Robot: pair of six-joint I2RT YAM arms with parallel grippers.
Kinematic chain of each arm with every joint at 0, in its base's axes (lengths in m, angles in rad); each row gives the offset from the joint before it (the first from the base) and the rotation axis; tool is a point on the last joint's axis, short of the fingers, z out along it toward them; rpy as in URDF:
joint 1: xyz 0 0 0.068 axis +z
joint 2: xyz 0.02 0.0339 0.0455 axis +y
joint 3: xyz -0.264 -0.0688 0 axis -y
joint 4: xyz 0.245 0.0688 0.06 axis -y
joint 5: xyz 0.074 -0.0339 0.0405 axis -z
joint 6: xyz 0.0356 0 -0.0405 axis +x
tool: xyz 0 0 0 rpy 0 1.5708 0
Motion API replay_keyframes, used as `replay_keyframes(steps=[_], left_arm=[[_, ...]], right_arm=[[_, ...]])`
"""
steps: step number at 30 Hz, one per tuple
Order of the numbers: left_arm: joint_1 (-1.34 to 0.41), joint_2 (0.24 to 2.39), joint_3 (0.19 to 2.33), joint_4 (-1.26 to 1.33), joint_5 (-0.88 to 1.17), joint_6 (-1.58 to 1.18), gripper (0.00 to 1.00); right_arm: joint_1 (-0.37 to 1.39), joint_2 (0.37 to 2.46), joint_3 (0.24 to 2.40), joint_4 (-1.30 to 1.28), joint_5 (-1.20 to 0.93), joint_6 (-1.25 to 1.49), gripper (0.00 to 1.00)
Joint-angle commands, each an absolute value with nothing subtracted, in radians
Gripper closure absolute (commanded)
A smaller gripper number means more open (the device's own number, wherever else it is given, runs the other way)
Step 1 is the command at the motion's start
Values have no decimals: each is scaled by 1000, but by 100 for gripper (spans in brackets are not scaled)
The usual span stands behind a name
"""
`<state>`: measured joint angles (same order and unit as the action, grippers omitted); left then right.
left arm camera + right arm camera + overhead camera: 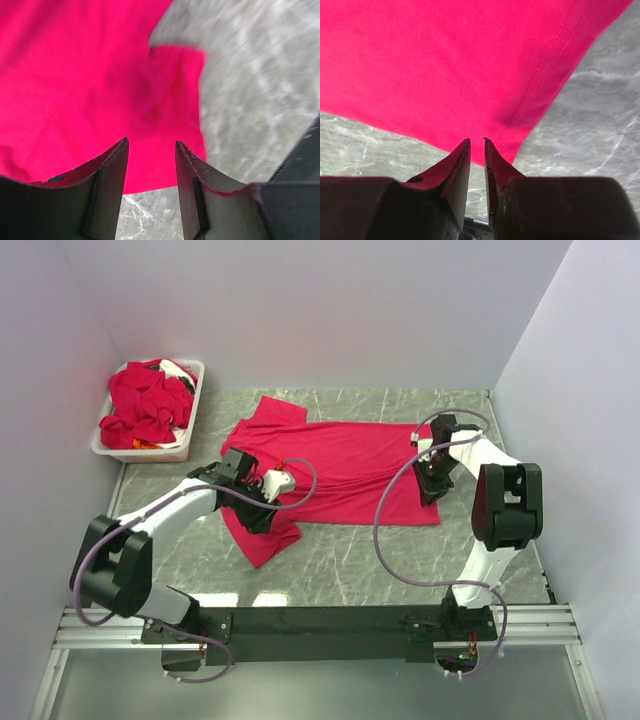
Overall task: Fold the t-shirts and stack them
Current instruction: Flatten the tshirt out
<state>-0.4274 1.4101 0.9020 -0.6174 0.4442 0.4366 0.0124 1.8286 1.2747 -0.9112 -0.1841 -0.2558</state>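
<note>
Two hands: left hand (151, 142) apart over t-shirt (350, 468), empty; right hand (477, 140) narrowly apart at its hem.

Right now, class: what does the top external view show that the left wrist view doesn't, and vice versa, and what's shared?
Only top external: the white bin, heaped with red t-shirts, and the right tool at the right edge of the spread t-shirt. Only left wrist: a close look at the left tool, fingers apart, nothing between them. Both: the spread t-shirt and the marble table.
</note>
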Motion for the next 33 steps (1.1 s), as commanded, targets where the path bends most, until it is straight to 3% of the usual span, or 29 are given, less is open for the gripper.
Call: replay_keyframes(steps=[1,8,17,26,33], left_arm=[[-423,1457,868,-577,355,474,52],[-426,1494,792,-590,265,541,54],[-550,1344,693,-773,264,592,55],[-584,1279,770,-979,354,661,50],[-375,1360,960,-859,368,598,51]], right_arm=[[8,1865,1310,-911,-157,-268,76],[17,1898,1255,-890,-100,-290,76],[17,1821,1152,-916,-46,-339,76],[17,1714,1106,-1021,-54,-439,72],[6,1726,1252,-1040,-127,-391,71]])
